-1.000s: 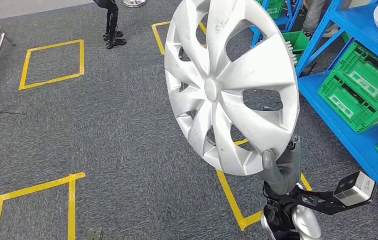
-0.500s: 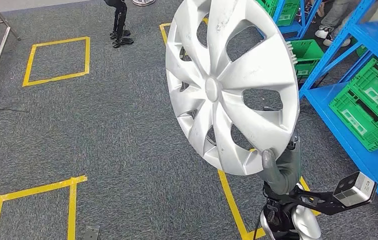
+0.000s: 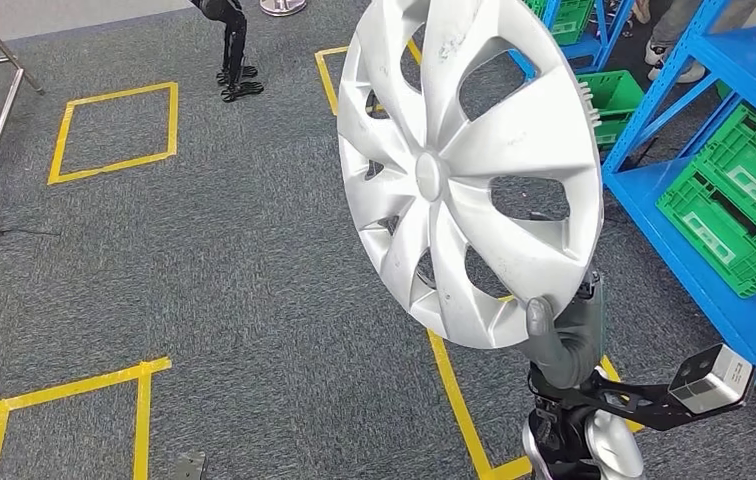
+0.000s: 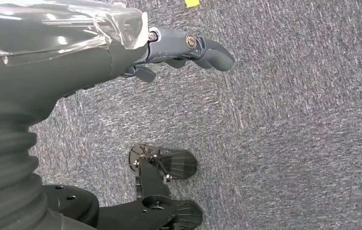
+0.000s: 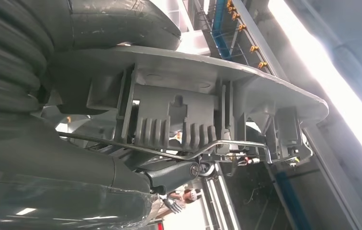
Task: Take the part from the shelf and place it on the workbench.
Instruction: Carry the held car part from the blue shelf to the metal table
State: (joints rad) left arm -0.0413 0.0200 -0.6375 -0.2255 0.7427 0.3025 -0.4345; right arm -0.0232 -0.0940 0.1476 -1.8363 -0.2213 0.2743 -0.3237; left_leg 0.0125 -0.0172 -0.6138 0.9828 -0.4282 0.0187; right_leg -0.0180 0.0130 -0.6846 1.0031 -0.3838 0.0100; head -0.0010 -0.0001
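Head view shows my right robot hand [image 3: 561, 338] gripping the silver wheel cover [image 3: 469, 170] by its rim at five o'clock, the disc standing upright above it toward eleven, while my left robot hand [image 4: 188, 48] hangs empty, fingers loosely curled.

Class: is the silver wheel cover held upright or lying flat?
Upright, slightly tilted: the silver plastic wheel cover stands on edge above the grey carpet, gripped at its lower rim by the right hand.

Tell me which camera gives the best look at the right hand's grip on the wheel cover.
The head view: the right hand holds the wheel cover by its lower rim, thumb on the face. The right wrist view shows the cover's ribbed back close up. The left wrist view shows the left hand over carpet.
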